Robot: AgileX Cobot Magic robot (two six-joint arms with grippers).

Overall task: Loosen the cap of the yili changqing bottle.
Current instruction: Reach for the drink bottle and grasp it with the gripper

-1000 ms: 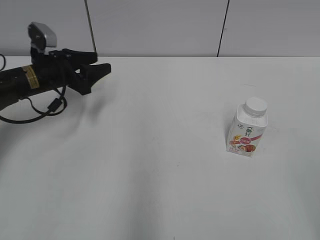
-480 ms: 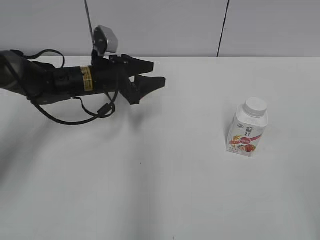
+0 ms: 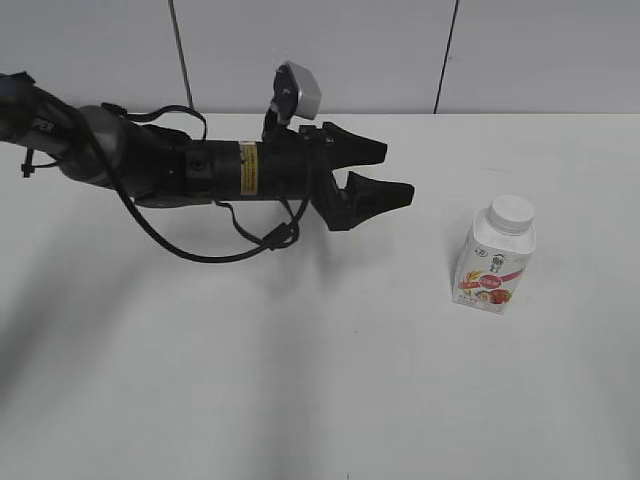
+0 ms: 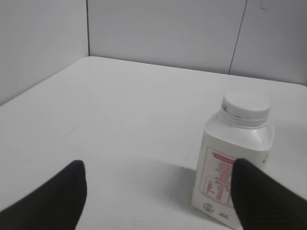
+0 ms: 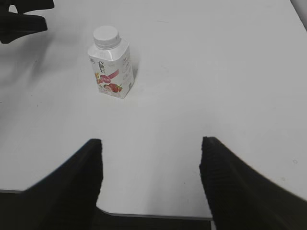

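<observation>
White plastic: one yili changqing bottle (image 3: 495,264) is counted, upright on the table (image 3: 300,380) right of centre, with one cap (image 3: 512,211) seated on its neck. One left gripper (image 3: 385,172) is seen in the exterior view, spread wide, holding nothing, near the bottle but apart from it; the right gripper (image 5: 151,165) is shown only by its own wrist view, also wide open and empty. The bottle's printed back panel is shown only by the left wrist view, the fruit label by the other two.
</observation>
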